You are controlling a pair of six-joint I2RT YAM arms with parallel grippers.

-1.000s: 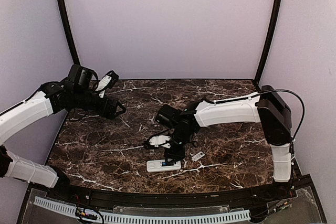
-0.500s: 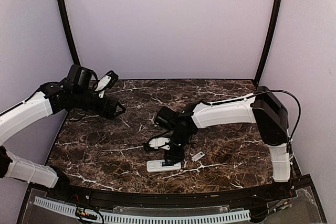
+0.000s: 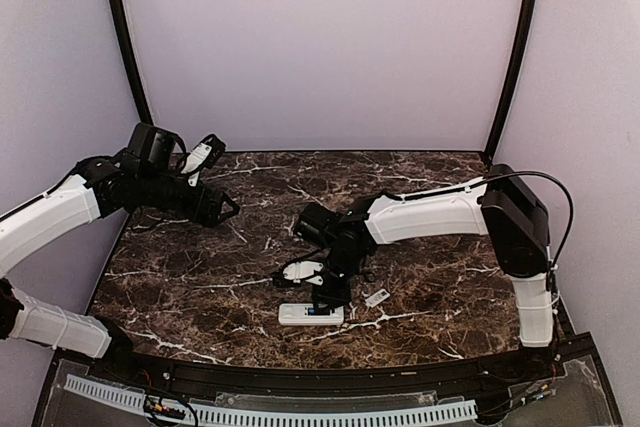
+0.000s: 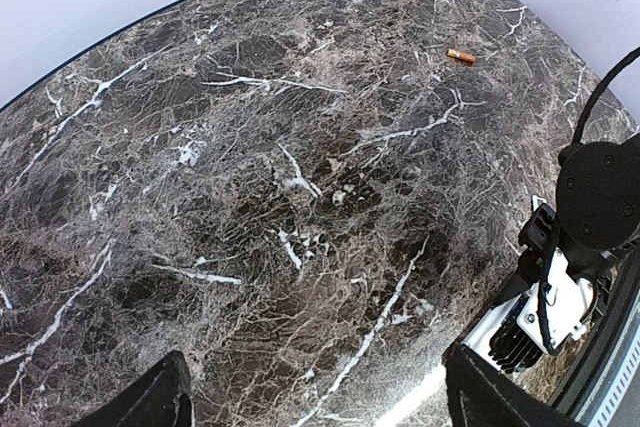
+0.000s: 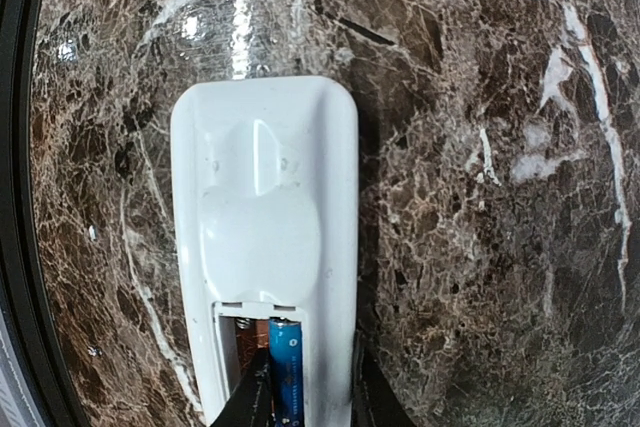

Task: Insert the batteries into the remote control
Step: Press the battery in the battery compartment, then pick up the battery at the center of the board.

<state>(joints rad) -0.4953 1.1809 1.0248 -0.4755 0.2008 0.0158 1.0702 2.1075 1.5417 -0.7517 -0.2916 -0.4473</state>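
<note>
Top view, remote (image 3: 310, 314): white, flat on the dark marble table (image 3: 200, 277), close to its front edge.
Top view, right gripper (image 3: 328, 301): points straight down onto the remote's right end. The wrist hides its jaws here.
Top view, cover (image 3: 377, 297): small white piece just right of the remote, not touching it.
Top view, left gripper (image 3: 222, 209): in the air, well apart from the remote, behind it and to its left.
Top view, change: since a second ago the right arm's elbow and wrist have eased slightly left and settled over the remote. The remote lies about where it was, and the left arm has not moved.
Left wrist view, left gripper (image 4: 320, 402): fingers wide apart, nothing between them.
Left wrist view, loose battery (image 4: 460, 56): orange, alone on the table, well apart from the remote's place under the right arm.
Right wrist view, remote (image 5: 265, 217): back upward, compartment (image 5: 262, 342) open at the end nearest the fingers.
Right wrist view, battery (image 5: 285, 367): blue-tipped, lying lengthwise in the compartment. The slot beside it looks empty.
Right wrist view, right gripper (image 5: 308, 397): fingers a little apart, one against the battery, the other outside the remote's edge, so seemingly clamped.
Meaning: the small shift looks like seating the first battery. The loose battery remains to be loaded.
</note>
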